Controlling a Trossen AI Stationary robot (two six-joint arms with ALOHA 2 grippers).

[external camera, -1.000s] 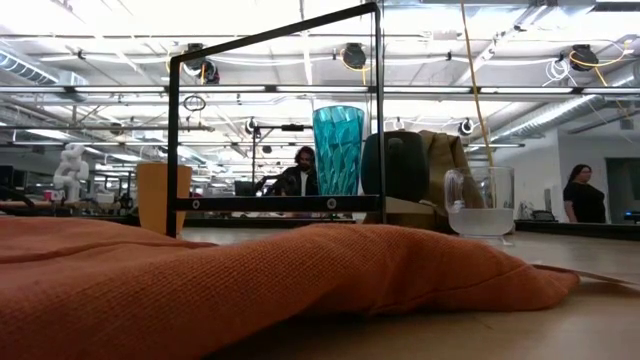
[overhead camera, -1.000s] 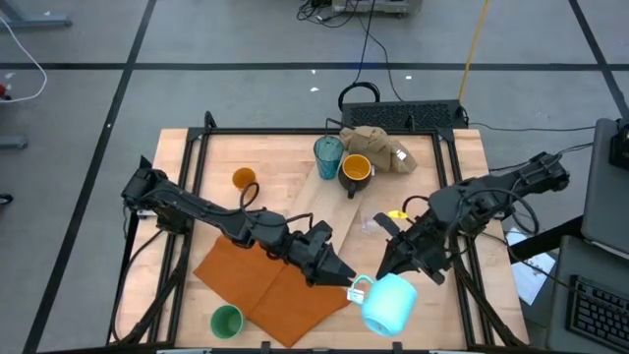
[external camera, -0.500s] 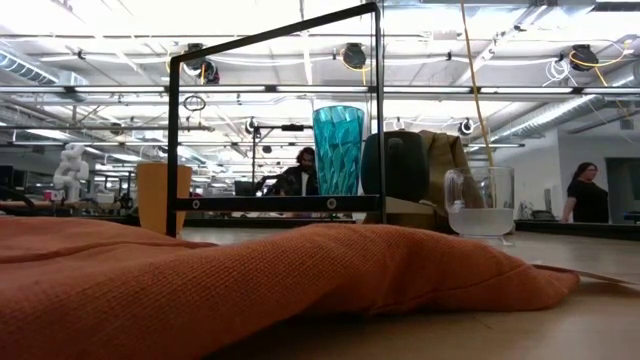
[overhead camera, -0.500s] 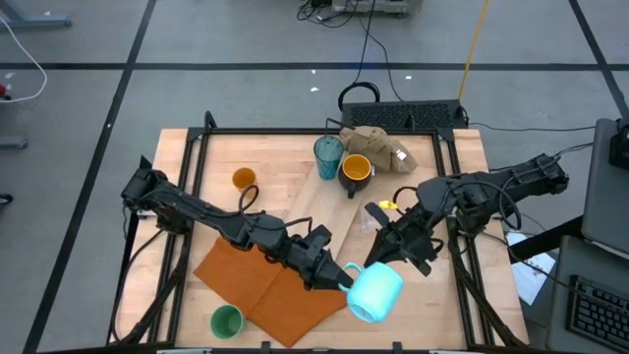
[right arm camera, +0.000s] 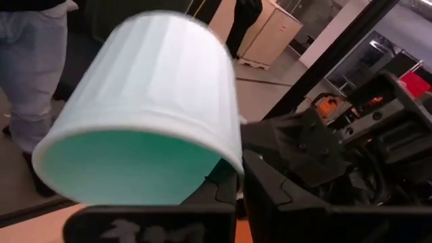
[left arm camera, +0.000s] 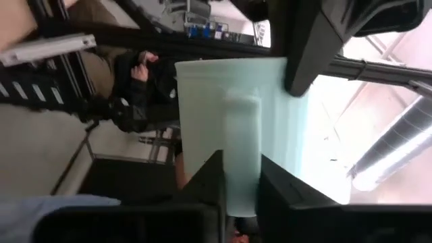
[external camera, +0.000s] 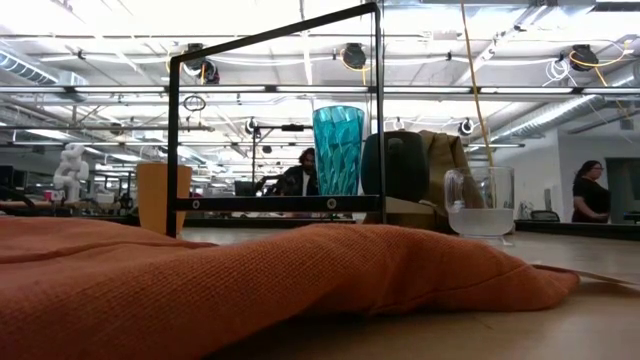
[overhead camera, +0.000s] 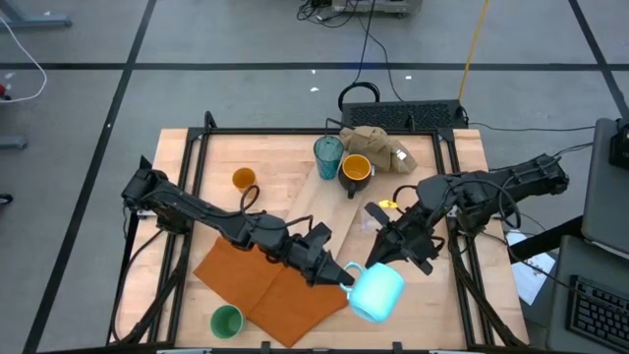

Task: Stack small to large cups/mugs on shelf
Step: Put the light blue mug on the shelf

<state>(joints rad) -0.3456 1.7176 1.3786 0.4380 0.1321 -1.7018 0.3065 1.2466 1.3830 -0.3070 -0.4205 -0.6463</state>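
The light blue mug [overhead camera: 375,292] hangs tipped on its side over the table's near part, between my two grippers. My right gripper [overhead camera: 385,262] is shut on its rim from the far right. My left gripper [overhead camera: 344,276] is shut on its handle from the left. On the pale wooden shelf [overhead camera: 316,208] stand the teal tumbler [overhead camera: 328,154] and the dark yellow-lined mug [overhead camera: 355,169]. The orange cup [overhead camera: 243,179] stands at the far left and the green cup [overhead camera: 226,321] at the near left. The clear glass [external camera: 480,203] stands by my right arm. My left gripper pinches the mug's handle [left arm camera: 241,135] between its two fingers [left arm camera: 214,179], coming level from the table's left. The mug's body stands beyond the fingertips. My right gripper has the mug's rim [right arm camera: 231,162] with one finger inside and one outside, slanting down from the far right. The mouth faces this arm.
An orange-brown sheet [overhead camera: 257,280] lies under my left arm and fills the front of the low view. A tan cloth lump [overhead camera: 378,146] sits at the far edge. A black frame [overhead camera: 201,138] runs around the table. People [external camera: 588,193] are in the room beyond.
My right gripper has carried the mug a little toward the table's left and far side, bringing the handle to my left gripper. My left gripper has stayed nearly in place and now has the handle between its fingers.
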